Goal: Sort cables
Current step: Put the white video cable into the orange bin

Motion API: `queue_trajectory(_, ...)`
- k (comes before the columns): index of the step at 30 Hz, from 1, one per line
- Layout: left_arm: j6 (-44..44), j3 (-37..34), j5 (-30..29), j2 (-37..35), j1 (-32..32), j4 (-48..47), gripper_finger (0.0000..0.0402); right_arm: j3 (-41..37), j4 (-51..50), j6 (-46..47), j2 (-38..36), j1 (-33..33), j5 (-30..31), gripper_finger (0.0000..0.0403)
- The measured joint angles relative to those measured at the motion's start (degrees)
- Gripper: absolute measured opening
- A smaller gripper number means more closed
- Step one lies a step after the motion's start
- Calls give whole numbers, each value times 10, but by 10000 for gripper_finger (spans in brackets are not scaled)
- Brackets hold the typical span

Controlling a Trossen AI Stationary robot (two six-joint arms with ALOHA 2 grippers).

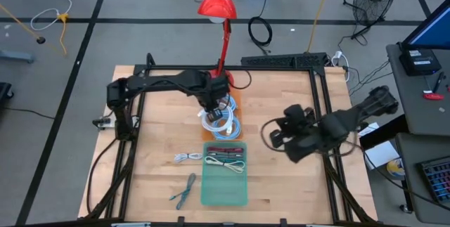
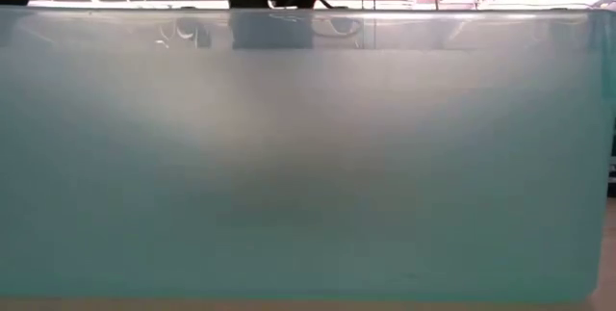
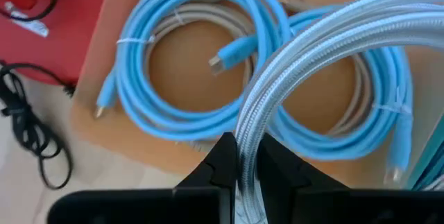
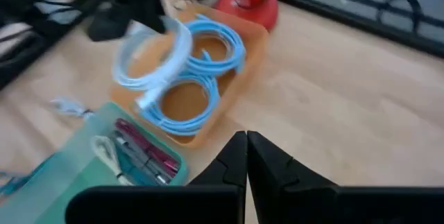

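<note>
On the left side of the table [image 1: 155, 157], a white bundle [image 1: 187, 157] and a blue-grey one [image 1: 184, 190] lie loose. The left gripper [image 3: 244, 158] is clamped on a pale braided coil [image 3: 326, 37] above the blue coils [image 3: 187, 64] on the orange tray [image 1: 238, 100]. A teal bin [image 1: 225, 185] holds more cables. The right gripper [image 4: 246, 148], fingers together, hangs off to the right.

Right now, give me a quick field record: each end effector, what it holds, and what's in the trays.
left end effector: shut on white braided cable, lifted above orange tray
right end effector: shut, empty, over bare table
orange tray: two light-blue coils
green tray: red-ended and beige bundles
loose on table: white bundle, blue-grey bundle
</note>
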Motion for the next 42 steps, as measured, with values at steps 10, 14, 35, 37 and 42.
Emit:
queue_trajectory(10, -49, 77, 24, 71, -6, -4, 33, -136, 118, -50, -141, 37, -3, 0)
queue_trajectory(14, -70, 88, 30, 96, -13, -9, 33, -204, 207, -76, -189, 55, -11, 0)
queue_trajectory(35, -123, 88, 0, 109, -27, -42, 33, -259, 323, -167, -226, 61, -77, 0)
queue_trajectory(37, -126, 87, -1, 110, -27, -35, 33, -259, 329, -169, -226, 61, -77, 0)
queue_trajectory(42, -130, 87, 5, 137, -29, -39, 33, -259, 347, -182, -226, 61, -77, 0)
